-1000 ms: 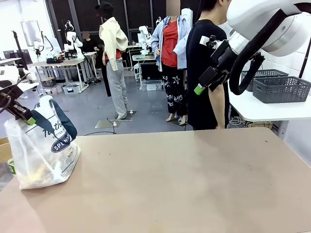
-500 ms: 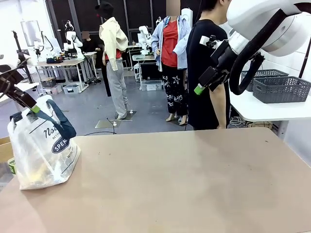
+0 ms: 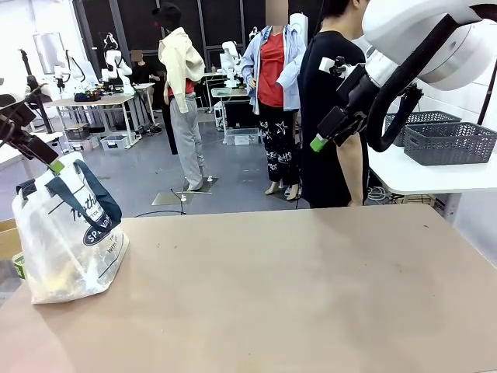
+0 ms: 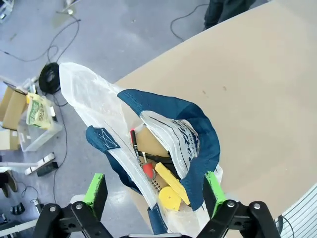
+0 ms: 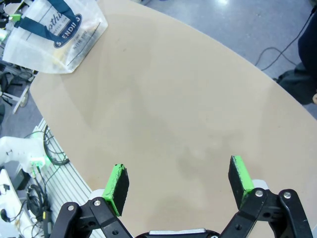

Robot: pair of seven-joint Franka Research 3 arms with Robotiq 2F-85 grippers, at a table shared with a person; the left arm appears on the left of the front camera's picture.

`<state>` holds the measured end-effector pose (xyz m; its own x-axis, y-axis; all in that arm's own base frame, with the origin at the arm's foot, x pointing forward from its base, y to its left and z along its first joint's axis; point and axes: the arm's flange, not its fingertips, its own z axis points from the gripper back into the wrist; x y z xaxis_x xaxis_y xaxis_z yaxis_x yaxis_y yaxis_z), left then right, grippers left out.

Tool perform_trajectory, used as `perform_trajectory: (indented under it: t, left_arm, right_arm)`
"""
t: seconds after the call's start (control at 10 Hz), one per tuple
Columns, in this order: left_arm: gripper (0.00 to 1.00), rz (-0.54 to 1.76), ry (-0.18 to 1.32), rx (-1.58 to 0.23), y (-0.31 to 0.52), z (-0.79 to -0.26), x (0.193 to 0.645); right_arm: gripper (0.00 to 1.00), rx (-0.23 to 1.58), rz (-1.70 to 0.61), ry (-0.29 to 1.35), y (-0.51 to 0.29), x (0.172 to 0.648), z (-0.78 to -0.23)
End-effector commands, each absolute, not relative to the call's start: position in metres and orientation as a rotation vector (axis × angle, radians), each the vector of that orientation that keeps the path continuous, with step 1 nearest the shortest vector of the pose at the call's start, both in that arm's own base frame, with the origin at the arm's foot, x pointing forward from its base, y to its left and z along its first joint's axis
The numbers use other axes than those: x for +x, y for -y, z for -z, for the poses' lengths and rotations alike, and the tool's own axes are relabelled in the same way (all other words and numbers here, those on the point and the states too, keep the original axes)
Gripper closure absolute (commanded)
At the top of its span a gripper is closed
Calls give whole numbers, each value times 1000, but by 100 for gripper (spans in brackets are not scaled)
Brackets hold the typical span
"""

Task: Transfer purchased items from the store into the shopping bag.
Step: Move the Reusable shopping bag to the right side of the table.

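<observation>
The bag [image 3: 68, 233] stands at the table's [image 3: 295, 295] left end, close to the edge nearest the left arm, and it leans a little. In the left wrist view you see into its mouth: a brown box [image 4: 150, 144], a red piece [image 4: 147, 170] and yellow pieces [image 4: 171, 191] lie inside, and the blue handles [image 4: 183, 129] fall loose around the opening.

The left gripper [image 4: 154, 186] hangs just above the mouth with its fingers wide apart and nothing between them — the handles lie between the two pads but are not held. If you lift or swing this arm now, a pad can catch a strap and drag the bag off the edge. The bag is soft and light, so it can also tip by itself and spill the items to the floor.

The right gripper [image 5: 181, 181] is high over the bare middle of the table, its fingers spread and empty. I judge it as no danger — only keep it away from the person [image 3: 330, 109] who stands at the far side.
</observation>
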<state>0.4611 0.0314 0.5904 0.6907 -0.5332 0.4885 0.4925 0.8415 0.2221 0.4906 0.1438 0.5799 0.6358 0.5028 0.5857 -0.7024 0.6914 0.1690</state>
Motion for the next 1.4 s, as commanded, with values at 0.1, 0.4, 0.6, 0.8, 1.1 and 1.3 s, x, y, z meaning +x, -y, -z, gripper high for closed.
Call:
perform_trajectory:
  t: [0.1, 0.4, 0.6, 0.8, 1.1, 1.3]
  left_arm:
    - [0, 689, 609, -177, -22, -617, 467]
    - [0, 950, 652, -291, 15, -625, 486]
    - [0, 1087, 696, -445, 43, -612, 492]
    - [0, 1124, 700, -573, 58, -609, 488]
    - [0, 1166, 704, -586, 63, -606, 476]
    - [0, 1211, 719, -483, 67, -606, 470]
  right_arm:
    - [0, 405, -710, 533, -144, 491, -580]
    - [0, 405, -710, 533, -144, 491, -580]
    - [0, 405, -710, 533, -144, 491, -580]
    - [0, 405, -710, 533, -144, 491, -580]
    - [0, 405, -710, 533, -144, 491, -580]
    - [0, 405, -710, 533, -144, 491, -580]
